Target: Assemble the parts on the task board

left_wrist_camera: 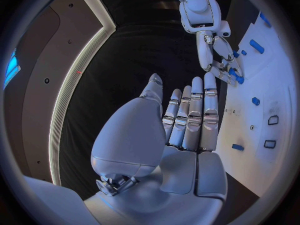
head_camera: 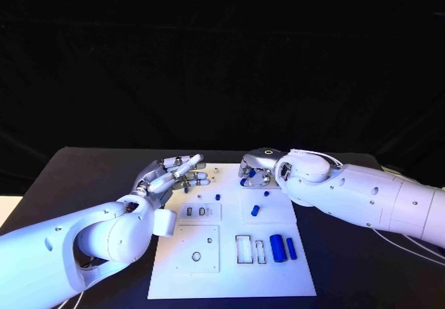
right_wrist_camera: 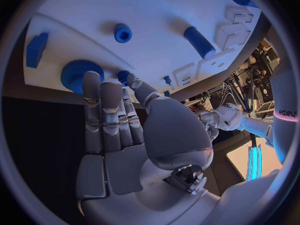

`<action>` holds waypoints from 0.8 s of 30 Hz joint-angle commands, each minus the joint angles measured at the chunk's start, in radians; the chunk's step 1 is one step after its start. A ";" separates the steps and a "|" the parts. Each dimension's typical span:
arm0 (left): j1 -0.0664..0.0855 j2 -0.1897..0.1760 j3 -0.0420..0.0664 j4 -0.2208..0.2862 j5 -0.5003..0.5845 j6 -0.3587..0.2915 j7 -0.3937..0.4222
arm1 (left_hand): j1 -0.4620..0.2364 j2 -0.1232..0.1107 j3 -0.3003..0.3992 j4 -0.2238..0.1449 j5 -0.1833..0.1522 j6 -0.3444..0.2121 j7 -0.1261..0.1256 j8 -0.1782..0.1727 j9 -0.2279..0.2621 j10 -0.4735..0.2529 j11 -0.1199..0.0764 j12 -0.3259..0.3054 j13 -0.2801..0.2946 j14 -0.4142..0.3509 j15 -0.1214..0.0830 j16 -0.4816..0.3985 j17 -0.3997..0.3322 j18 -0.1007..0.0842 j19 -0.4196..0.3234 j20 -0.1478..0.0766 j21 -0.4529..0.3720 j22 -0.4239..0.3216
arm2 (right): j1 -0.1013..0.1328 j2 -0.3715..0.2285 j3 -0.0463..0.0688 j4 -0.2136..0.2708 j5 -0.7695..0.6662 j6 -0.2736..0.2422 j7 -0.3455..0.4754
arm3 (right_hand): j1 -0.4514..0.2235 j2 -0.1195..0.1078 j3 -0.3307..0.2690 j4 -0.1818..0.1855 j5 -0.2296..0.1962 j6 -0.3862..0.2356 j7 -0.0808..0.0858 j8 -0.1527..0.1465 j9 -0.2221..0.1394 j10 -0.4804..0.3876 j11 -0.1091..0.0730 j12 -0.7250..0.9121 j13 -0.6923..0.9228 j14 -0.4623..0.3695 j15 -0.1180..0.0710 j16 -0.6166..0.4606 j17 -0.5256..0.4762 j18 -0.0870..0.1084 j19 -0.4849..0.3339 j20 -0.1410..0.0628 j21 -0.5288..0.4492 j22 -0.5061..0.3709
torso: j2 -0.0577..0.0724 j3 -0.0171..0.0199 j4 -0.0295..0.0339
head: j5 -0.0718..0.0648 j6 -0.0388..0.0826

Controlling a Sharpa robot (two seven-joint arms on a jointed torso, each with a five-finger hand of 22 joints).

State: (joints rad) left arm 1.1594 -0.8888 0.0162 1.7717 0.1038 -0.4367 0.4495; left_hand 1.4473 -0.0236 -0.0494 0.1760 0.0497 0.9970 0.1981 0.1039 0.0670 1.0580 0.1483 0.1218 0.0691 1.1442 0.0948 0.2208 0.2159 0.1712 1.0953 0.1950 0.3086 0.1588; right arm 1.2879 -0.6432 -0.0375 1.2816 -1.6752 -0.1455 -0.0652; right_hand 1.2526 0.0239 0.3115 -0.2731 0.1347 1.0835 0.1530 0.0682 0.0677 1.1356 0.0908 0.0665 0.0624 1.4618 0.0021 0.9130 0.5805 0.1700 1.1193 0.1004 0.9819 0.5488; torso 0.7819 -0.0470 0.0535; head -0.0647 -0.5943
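The black counter (head_camera: 111, 167) carries the white task board (head_camera: 232, 257), blue parts lying on it. The left hand (head_camera: 172, 172) hovers at the board's far left corner, fingers straight, holding nothing. The right hand (head_camera: 255, 168) reaches down at the far edge, fingertips touching a blue gear (right_wrist_camera: 78, 72); whether it grips it I cannot tell.

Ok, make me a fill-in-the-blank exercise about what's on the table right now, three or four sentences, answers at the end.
1. The board on the black table is ____ in colour.
2. The left hand holds ____; its fingers are straight.
3. The fingers of the right hand touch a toothed blue ____ at the board's far edge.
4. The two blue cylinders lie at the board's near ____ corner, seen from the head view.

Missing words: white; nothing; gear; right
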 commanded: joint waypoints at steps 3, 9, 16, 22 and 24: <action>0.002 0.000 0.001 0.003 0.006 0.017 0.004 | 0.001 0.008 -0.002 -0.007 0.000 0.003 0.002 -0.006 -0.001 -0.003 0.001 -0.005 -0.001 0.005 0.000 -0.006 0.001 0.008 0.008 0.001 0.003 0.001 | -0.001 0.004 0.000 -0.004 -0.018 0.037 -0.004 | -0.011 -0.002 0.008 0.001 -0.007 0.011 -0.003 0.001 0.002 0.008 -0.001 -0.002 0.000 -0.006 -0.004 0.007 0.004 0.009 -0.002 0.000 0.009 0.004 | 0.005 -0.0016 -0.0006 | -0.006 -0.003; 0.003 0.000 0.001 0.002 0.006 0.017 0.004 | 0.001 0.008 -0.002 -0.007 0.000 0.003 0.002 -0.006 -0.001 -0.003 0.001 -0.005 -0.001 0.005 0.000 -0.006 0.001 0.008 0.008 0.001 0.003 0.001 | -0.001 0.006 0.000 -0.007 -0.018 0.041 -0.003 | -0.015 0.001 0.019 0.006 -0.009 0.023 -0.007 0.003 0.002 0.019 -0.004 -0.001 0.000 -0.006 -0.006 0.023 0.022 0.007 0.000 -0.002 0.023 0.020 | 0.007 -0.0017 -0.0010 | -0.005 -0.005; 0.003 0.000 0.001 0.002 0.006 0.018 0.004 | 0.002 0.008 -0.003 -0.008 0.000 0.002 0.003 -0.006 -0.001 -0.004 0.002 -0.006 -0.001 0.004 0.000 -0.006 0.002 0.008 0.008 0.001 0.003 0.001 | -0.001 0.009 0.000 -0.012 -0.025 0.044 -0.006 | -0.004 0.017 0.059 0.007 -0.055 0.044 -0.013 0.004 0.003 0.040 -0.011 -0.002 0.000 -0.007 -0.011 0.051 0.054 0.004 0.003 -0.006 0.053 0.051 | 0.009 -0.0026 0.0001 | -0.005 -0.004; 0.003 0.000 0.001 0.002 0.006 0.019 0.004 | 0.002 0.009 -0.003 -0.010 0.000 0.002 0.002 -0.008 -0.001 -0.004 0.002 -0.007 -0.002 0.004 0.000 -0.007 0.003 0.008 0.008 0.001 0.002 0.001 | -0.002 0.011 0.000 -0.016 -0.033 0.040 -0.010 | 0.000 0.021 0.081 0.007 -0.071 0.053 -0.015 0.004 0.004 0.050 -0.013 -0.002 0.000 -0.008 -0.013 0.063 0.066 0.002 0.004 -0.007 0.067 0.066 | 0.011 -0.0031 0.0002 | -0.006 -0.005; 0.003 0.000 0.001 0.002 0.006 0.019 0.004 | 0.002 0.009 -0.003 -0.010 0.000 0.002 0.002 -0.008 -0.001 -0.004 0.002 -0.007 -0.002 0.004 0.000 -0.007 0.003 0.008 0.008 0.001 0.002 0.001 | -0.002 0.011 0.000 -0.015 -0.035 0.018 -0.008 | 0.000 0.025 0.090 0.010 -0.076 0.059 -0.015 0.005 0.005 0.055 -0.014 -0.001 0.000 -0.007 -0.013 0.069 0.074 0.001 0.006 -0.008 0.074 0.074 | 0.012 -0.0031 -0.0001 | -0.006 -0.005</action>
State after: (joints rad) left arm 1.1609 -0.8894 0.0164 1.7714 0.1074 -0.4366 0.4484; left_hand 1.4473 -0.0236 -0.0520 0.1733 0.0497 0.9970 0.1980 0.0999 0.0671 1.0579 0.1483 0.1218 0.0683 1.1442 0.0949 0.2165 0.2180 0.1711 1.0953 0.1950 0.3086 0.1586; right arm 1.2892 -0.6328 -0.0350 1.2681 -1.6861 -0.1267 -0.0658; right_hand 1.2521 0.0357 0.3970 -0.2622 0.0611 1.1343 0.1375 0.0692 0.0702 1.1827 0.0761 0.0654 0.0608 1.4557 -0.0040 0.9790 0.6535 0.1700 1.1232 0.0965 1.0536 0.6217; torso 0.7923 -0.0500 0.0536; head -0.0707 -0.5986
